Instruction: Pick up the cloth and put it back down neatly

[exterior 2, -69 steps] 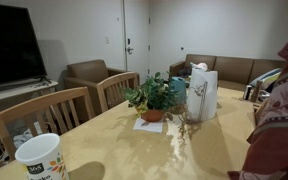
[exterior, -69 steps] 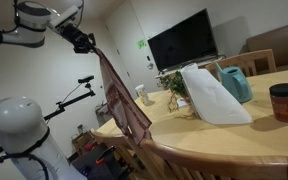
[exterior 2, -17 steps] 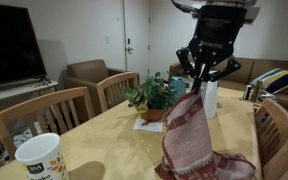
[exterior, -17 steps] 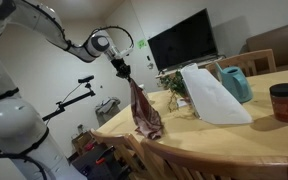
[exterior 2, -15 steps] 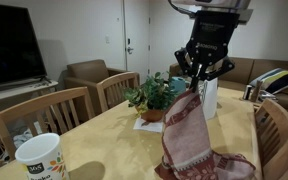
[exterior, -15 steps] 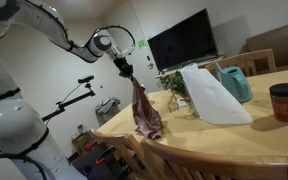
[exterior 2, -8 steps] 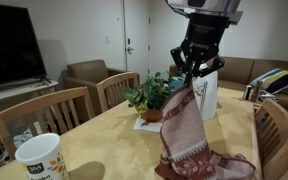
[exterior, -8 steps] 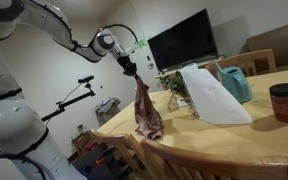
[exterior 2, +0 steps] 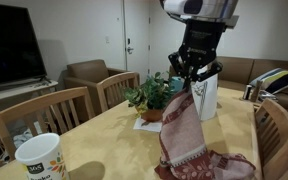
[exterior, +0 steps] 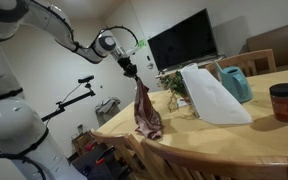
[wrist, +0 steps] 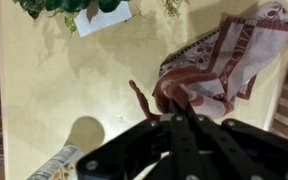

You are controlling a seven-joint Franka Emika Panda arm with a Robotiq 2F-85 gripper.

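Bare tabletop [exterior 2: 104, 135] between cup [exterior 2: 39, 158] and plant [exterior 2: 152, 95], chairs [exterior 2: 41, 103] along edge — bag [exterior 2: 209, 100] behind

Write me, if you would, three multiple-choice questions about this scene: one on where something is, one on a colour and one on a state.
1. Where is the lower end of the cloth?
A. hanging free, touching nothing
B. bunched on the table
C. lifted out of view

2. What colour is the cloth?
A. dark reddish brown
B. bright blue
C. plain white

3. How is the gripper?
A. open, above the cloth
B. open, resting on the table
C. shut on the cloth's top

Answers:
1. B, since the lower folds lie in a heap on the tabletop while the rest hangs upright.
2. A, as both exterior views show maroon-brown fabric with paler patches.
3. C, because the fingers pinch the top of the cloth and it hangs from them.
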